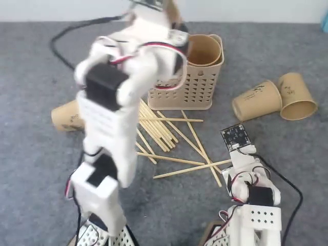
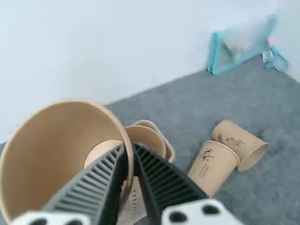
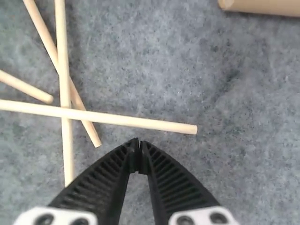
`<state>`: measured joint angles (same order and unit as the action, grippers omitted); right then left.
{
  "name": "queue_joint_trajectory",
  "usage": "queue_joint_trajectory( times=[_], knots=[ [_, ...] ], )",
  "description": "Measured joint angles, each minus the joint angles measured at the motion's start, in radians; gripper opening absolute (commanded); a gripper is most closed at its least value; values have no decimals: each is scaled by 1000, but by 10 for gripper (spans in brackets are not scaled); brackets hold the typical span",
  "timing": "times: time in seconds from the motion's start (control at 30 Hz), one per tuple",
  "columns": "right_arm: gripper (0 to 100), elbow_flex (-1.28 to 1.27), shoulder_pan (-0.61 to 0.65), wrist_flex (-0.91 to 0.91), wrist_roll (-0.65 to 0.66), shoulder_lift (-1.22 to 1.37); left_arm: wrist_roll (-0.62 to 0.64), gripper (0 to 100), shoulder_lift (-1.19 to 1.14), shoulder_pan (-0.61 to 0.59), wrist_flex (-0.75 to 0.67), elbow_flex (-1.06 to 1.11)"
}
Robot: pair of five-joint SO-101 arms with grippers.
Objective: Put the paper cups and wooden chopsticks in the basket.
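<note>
Left wrist view shows you a paper cup (image 2: 61, 154) pinched by its rim in the left gripper (image 2: 129, 151), up over the basket (image 1: 197, 89), which has a second cup (image 1: 204, 48) inside. Two more cups (image 1: 256, 101) lie on their sides on the grey mat (image 1: 287, 169) at one side of the basket, a lone cup (image 1: 65, 116) lies at the other side, and the chopsticks (image 1: 169, 136) are scattered in front. Your right gripper (image 3: 137, 152) is pressed together with nothing in it, low over the mat, just beside a few chopsticks.
</note>
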<state>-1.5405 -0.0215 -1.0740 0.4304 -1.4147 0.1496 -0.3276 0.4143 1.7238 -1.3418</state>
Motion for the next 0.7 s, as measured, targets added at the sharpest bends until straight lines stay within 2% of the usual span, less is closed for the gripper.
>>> queue_joint_trajectory(
  times=[0.3,0.53,0.7],
  knots=[
    [8,0,8,2,0,0,0,12,-201,38,-117,-41],
    [8,0,8,2,0,0,2,12,-215,38,-242,-41],
    [8,0,8,2,0,0,3,12,-232,38,-259,-41]
  ],
)
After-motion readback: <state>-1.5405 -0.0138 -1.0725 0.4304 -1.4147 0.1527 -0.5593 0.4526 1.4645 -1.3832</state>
